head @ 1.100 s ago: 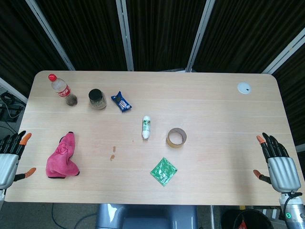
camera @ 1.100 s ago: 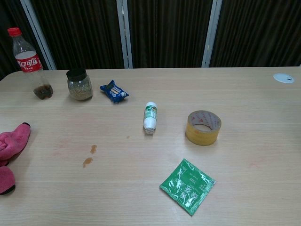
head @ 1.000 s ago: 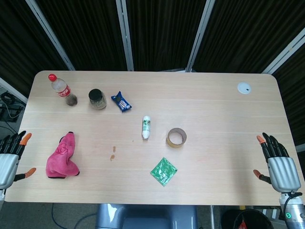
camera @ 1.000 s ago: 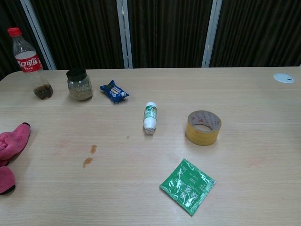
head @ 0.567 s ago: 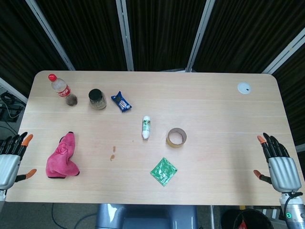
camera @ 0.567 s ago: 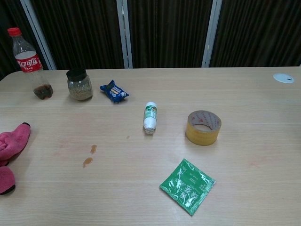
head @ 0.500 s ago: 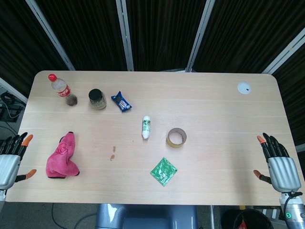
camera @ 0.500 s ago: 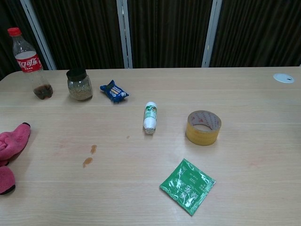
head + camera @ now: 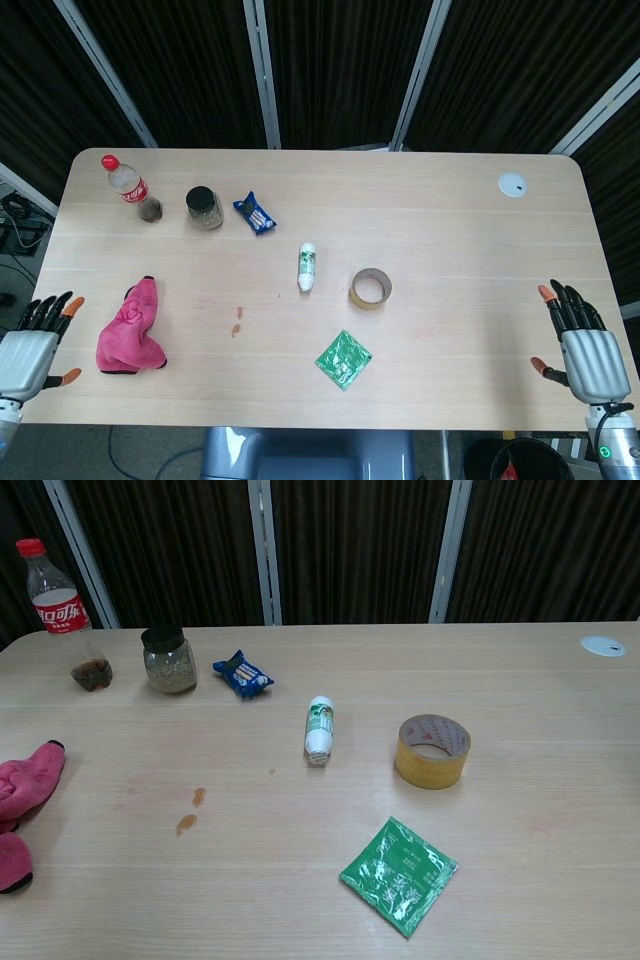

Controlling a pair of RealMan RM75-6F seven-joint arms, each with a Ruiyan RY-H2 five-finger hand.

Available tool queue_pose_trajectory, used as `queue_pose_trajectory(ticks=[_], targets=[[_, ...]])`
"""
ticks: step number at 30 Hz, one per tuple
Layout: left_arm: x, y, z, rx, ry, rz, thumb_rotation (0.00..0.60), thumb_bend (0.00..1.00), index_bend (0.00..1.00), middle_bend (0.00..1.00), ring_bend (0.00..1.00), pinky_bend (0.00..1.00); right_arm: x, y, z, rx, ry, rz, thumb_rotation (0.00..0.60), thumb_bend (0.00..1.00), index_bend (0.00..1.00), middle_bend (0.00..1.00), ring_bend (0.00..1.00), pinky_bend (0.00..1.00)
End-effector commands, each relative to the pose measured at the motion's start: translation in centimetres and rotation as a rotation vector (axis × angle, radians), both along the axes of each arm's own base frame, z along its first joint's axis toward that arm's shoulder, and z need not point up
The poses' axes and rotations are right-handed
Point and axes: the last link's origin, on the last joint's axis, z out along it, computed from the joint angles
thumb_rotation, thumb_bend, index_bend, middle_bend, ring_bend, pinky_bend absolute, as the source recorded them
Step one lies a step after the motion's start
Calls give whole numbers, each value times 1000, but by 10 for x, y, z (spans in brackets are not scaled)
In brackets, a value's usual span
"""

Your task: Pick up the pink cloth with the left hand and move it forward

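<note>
Fingers (image 9: 50, 308) spread and empty on my left hand (image 9: 28, 350), near the bench edge beside the pink cloth (image 9: 129, 329): soft, light, limp, so I'd pinch its bunched middle.

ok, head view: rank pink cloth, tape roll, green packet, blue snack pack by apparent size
1. pink cloth, clearly largest
2. green packet
3. tape roll, close to the packet in footprint, so that order is unsure
4. blue snack pack, smallest, though it lies farther from the camera
</note>
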Motion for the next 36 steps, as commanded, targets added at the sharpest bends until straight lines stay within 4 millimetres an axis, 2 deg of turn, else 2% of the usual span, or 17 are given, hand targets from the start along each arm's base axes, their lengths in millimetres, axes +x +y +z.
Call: queue_pose_trajectory(ticks=[1, 9, 14, 22, 29, 32, 36], targets=[[0, 5, -12, -85, 58, 25, 600, 7, 148, 0, 0, 118, 0, 0, 0, 0, -2, -2, 600, 0, 0, 0, 0, 164], [2, 24, -53, -214, 135, 54, 600, 30, 175, 0, 0, 132, 0, 0, 0, 0, -12, -8, 600, 0, 0, 0, 0, 164], [3, 40, -75, -232, 199, 37, 600, 38, 210, 0, 2, 146, -1, -1, 0, 3, -23, -12, 600, 0, 0, 0, 0, 164], [6, 59, -93, -212, 207, 35, 600, 40, 221, 6, 3, 153, -1, 0, 1, 8, -37, -19, 600, 0, 0, 0, 0, 164], [13, 70, -99, -184, 172, 34, 600, 48, 224, 13, 8, 159, -1, -1, 0, 11, -45, -29, 600, 0, 0, 0, 0, 164], [10, 70, -103, -200, 192, 35, 600, 138, 285, 76, 52, 199, -1, -2, 0, 11, -45, -29, 600, 0, 0, 0, 0, 164], [7, 67, -111, -218, 204, 39, 600, 420, 572, 325, 237, 365, -1, -2, 0, 9, -46, -32, 600, 0, 0, 0, 0, 164]])
